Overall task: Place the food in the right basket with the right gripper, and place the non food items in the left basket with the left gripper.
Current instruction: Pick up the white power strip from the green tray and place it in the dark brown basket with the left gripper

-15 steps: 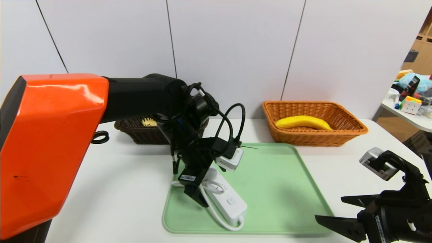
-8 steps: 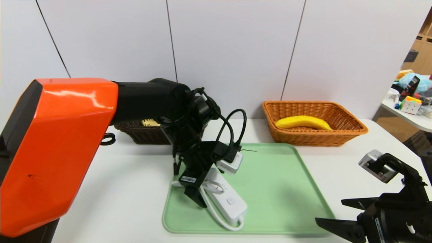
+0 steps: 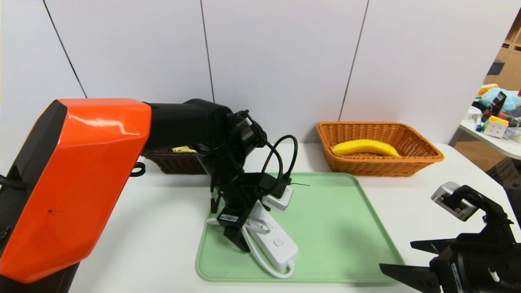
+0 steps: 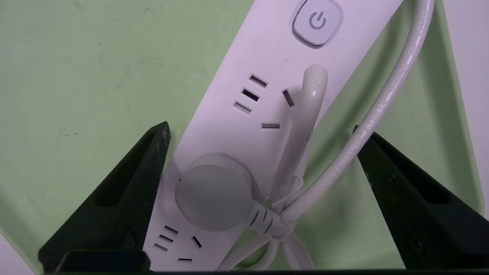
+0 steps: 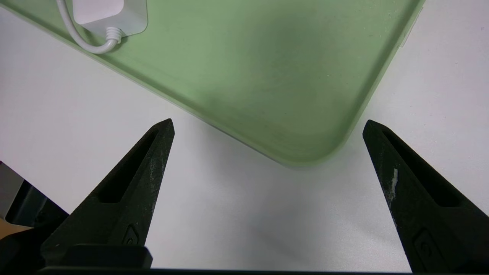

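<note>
The yellow banana (image 3: 365, 147) lies in the orange-tan right basket (image 3: 423, 154) at the back right. A white power strip (image 3: 273, 242) with its coiled cord lies on the green tray (image 3: 338, 228). My left gripper (image 3: 243, 240) is down over it, open, its fingers straddling the power strip (image 4: 244, 114) and cord in the left wrist view (image 4: 261, 128). The dark left basket (image 3: 173, 163) sits behind that arm, mostly hidden, with a sliver of the yellow spoon (image 3: 180, 149) showing. My right gripper (image 3: 395, 255) hangs open and empty over the table by the tray's near right corner (image 5: 268, 121).
The white table (image 3: 142, 228) reaches forward and to both sides of the tray (image 5: 267, 76). A second table with toys and a colour cube (image 3: 495, 125) stands at the far right. White wall panels close the back.
My left arm has shifted right and sunk a little, bringing its open gripper lower around the power strip. The right gripper has barely moved.
</note>
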`<state>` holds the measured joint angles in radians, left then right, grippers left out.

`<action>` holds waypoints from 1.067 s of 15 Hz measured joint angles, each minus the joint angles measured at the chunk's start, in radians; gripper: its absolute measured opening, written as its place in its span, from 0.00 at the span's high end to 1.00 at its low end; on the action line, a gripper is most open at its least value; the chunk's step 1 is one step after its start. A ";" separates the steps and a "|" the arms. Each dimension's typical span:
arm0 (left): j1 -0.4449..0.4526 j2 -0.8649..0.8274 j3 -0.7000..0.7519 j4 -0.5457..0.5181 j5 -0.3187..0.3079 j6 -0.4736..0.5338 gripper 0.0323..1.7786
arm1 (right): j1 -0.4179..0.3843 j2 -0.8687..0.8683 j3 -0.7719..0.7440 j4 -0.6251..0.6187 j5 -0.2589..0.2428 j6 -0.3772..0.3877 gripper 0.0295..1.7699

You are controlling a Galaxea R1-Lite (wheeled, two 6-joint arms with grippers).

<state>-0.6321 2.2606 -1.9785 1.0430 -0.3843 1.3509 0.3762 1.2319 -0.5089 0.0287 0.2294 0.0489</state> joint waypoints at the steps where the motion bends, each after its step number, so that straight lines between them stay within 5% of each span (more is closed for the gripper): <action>1: 0.000 0.002 -0.001 0.000 -0.001 -0.003 0.05 | 0.000 0.000 0.000 0.000 0.001 0.000 0.04; 16: 0.008 0.013 -0.005 -0.002 -0.006 -0.086 0.05 | -0.001 0.011 -0.005 -0.002 0.003 0.000 0.04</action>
<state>-0.6243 2.2736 -1.9834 1.0409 -0.3906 1.2651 0.3747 1.2426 -0.5143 0.0268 0.2323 0.0485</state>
